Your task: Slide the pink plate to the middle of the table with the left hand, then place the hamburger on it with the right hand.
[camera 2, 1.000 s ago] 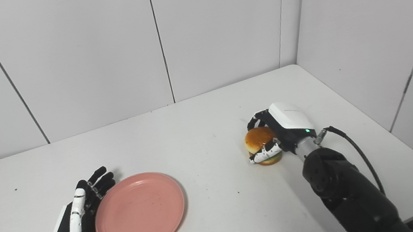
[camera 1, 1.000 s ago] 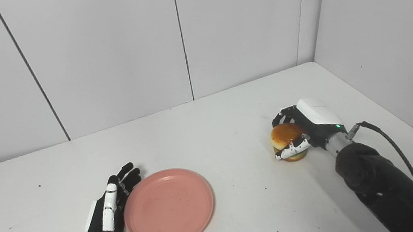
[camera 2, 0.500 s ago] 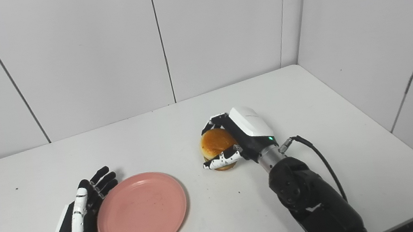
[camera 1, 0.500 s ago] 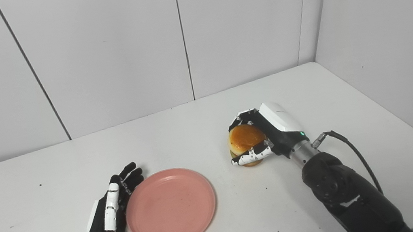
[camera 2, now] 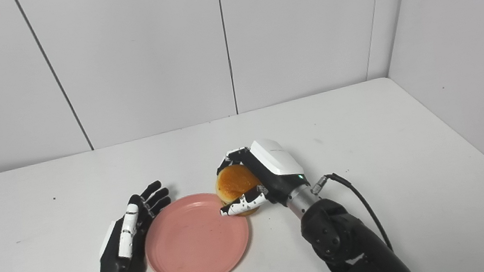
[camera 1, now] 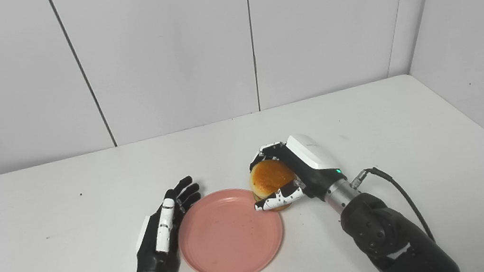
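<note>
The right robot hand (camera 1: 293, 176) is wrapped around the hamburger (camera 1: 270, 180), fingers over the far side of the bun and thumb across the near side, and holds it at the right rim of the plate (camera 1: 231, 240). Whether the burger is clear of the rim or just brushing it is hard to tell from here. The plate lies flat near the middle of the tabletop (camera 1: 415, 139), so the sliding part looks done. The left robot hand (camera 1: 159, 227) lies just beside the plate's left rim, fingers straight and apart, holding nothing. To do the placing well, the burger should be high enough to pass the raised rim, then travel left until it is above the plate's centre before it comes down. A low approach could nudge the plate or tip the burger's layers. The left hand is well placed to brace the plate if it gets pushed. The fingers should open only once the bottom bun sits flat.
</note>
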### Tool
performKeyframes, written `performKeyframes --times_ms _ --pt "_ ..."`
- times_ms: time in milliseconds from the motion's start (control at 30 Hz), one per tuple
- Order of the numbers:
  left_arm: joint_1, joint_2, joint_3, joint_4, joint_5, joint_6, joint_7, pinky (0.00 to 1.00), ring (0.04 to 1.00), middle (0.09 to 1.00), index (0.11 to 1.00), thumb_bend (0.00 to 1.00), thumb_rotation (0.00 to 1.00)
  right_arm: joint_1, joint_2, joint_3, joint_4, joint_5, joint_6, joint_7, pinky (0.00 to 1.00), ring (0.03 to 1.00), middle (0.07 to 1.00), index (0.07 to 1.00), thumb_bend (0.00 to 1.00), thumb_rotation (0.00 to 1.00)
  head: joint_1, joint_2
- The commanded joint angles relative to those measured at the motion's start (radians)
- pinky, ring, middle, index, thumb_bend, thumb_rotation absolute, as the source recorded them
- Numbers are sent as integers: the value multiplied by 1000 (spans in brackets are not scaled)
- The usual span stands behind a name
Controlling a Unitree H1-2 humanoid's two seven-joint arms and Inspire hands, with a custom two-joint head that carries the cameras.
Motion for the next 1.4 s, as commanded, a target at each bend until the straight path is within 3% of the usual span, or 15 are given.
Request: performKeyframes --times_ms 0,167,233,467,800,1000,1133,1300,1367 --pt "-3 -8 -6 25 15 20 7 890 885 870 840 438 1000 -60 11 6 -21 9 -42 8 167 229 439 492 516 0 4 -1" --pt "-7 -18 -7 37 17 4 7 883 897 879 849 432 1000 -66 29 17 -24 28 -49 31 146 217 469 480 522 0 53 0" --pt "-7 -24 -6 35 19 9 11 895 896 877 846 435 1000 -66 34 25 -25 31 -55 40 171 249 416 500 515 0 69 2" --pt "-9 -37 -11 29 29 20 31 901 893 871 843 444 1000 -63 37 65 -13 7 -68 56 211 291 417 512 516 0 118 9" --pt "-7 -44 -12 14 24 25 29 894 892 866 830 448 1000 -42 33 109 -3 -31 -59 79 236 286 410 507 513 0 120 11" --pt "-7 -41 -13 18 23 17 26 874 888 865 832 436 1000 -39 29 119 34 -3 -105 97 211 282 395 510 511 0 113 6" --pt "-3 -39 -13 15 22 13 25 863 881 862 831 419 1000 -31 31 124 39 -1 -112 95 195 255 468 486 520 0 111 1" --pt "-1 -41 -13 24 17 5 21 874 879 864 834 414 1000 -13 32 128 43 -17 -125 80 306 379 425 532 513 0 110 -21" --pt "1 -40 -16 21 16 11 16 906 885 866 837 432 1000 -4 30 126 32 -15 -117 89 429 493 460 527 515 3 114 -29"
